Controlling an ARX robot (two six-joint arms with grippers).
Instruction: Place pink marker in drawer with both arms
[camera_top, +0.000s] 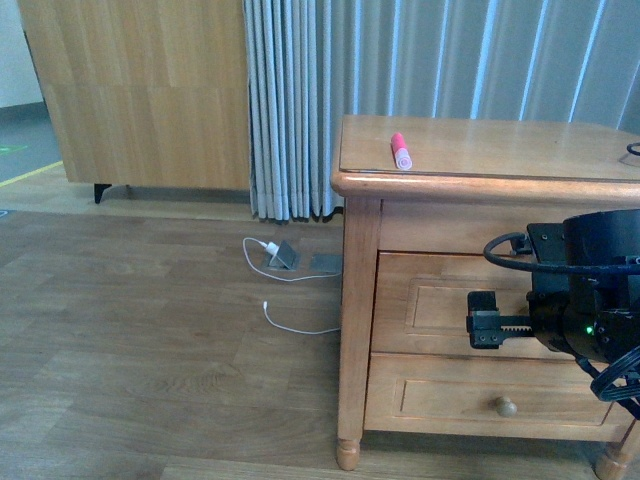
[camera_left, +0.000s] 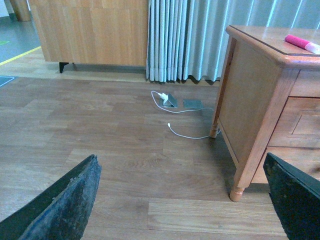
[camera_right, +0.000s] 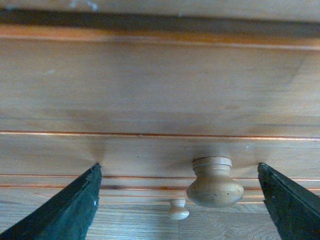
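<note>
The pink marker (camera_top: 401, 151) lies on top of the wooden nightstand (camera_top: 480, 185), near its left end; it also shows in the left wrist view as the marker (camera_left: 301, 43). My right gripper (camera_top: 487, 320) is at the upper drawer (camera_top: 435, 305), open. In the right wrist view the drawer's round knob (camera_right: 215, 182) sits between the spread fingers (camera_right: 70, 210), nearer one side, and the gripper (camera_right: 177, 170) is not touching it. The lower drawer's knob (camera_top: 507, 406) is below. My left gripper (camera_left: 182, 210) hangs open over bare floor, left of the nightstand, holding nothing.
A tall wooden cabinet (camera_top: 140, 90) and grey curtains (camera_top: 300, 100) stand at the back. A white charger and cable (camera_top: 280, 255) lie on the wood floor beside the nightstand's back left leg. A black cable (camera_top: 633, 149) shows at the top's right edge.
</note>
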